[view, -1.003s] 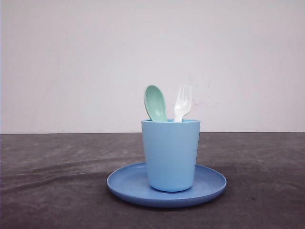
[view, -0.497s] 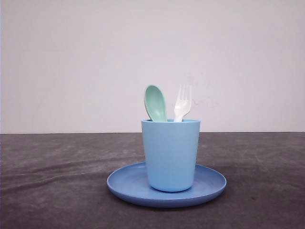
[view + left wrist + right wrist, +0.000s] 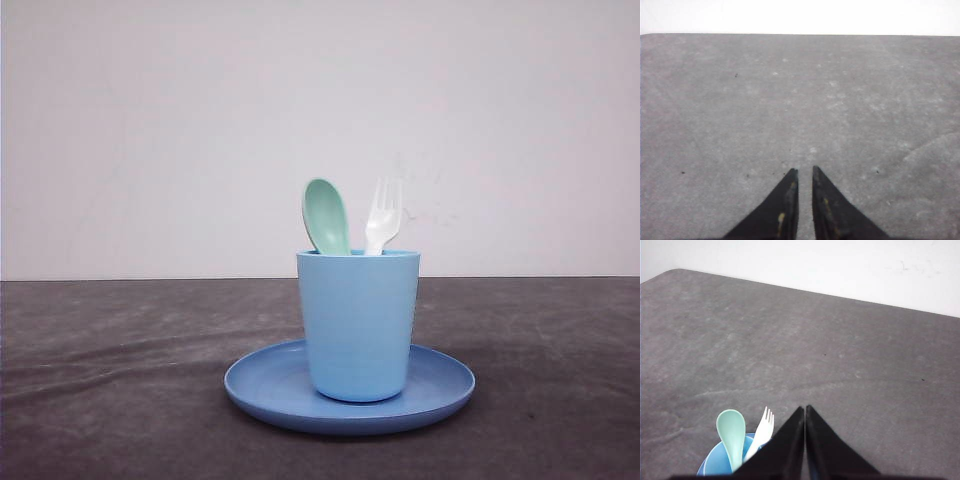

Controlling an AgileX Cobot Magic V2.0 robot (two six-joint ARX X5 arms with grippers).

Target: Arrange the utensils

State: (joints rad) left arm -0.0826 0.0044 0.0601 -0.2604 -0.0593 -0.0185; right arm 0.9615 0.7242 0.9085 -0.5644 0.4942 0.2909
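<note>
Utensils stood together in a light blue cup (image 3: 358,325) at the centre of the front view, and the cup sat on a round blue plate (image 3: 262,389) on the dark grey table (image 3: 110,370). The spoon (image 3: 326,216) rose from the cup's left side with its oval bowl upward, leaning slightly left. The fork (image 3: 383,215) rose just beside it on the right, tines up, near the spoon but with a gap between their heads above the rim.

From the right wrist camera, the right gripper (image 3: 805,410) had its two black fingers pressed together, tips touching or nearly so, with nothing between them. The spoon (image 3: 730,436) and fork (image 3: 762,431) appeared at the lower left of that frame, poking out of the cup (image 3: 715,465), to the left of the fingers and a little below the fingertips. The fork stood nearer the fingers than the spoon, close beside the left finger's edge, though whether it touched could not be told. Neither utensil lay between the fingers.

From the left wrist camera, the left gripper (image 3: 804,171) sat at the bottom centre with its fingers (image 3: 826,210) nearly together, a narrow slit between the tips, holding nothing. Bare grey table (image 3: 790,100) spread beyond it to a pale wall at the top of the frame.
</note>
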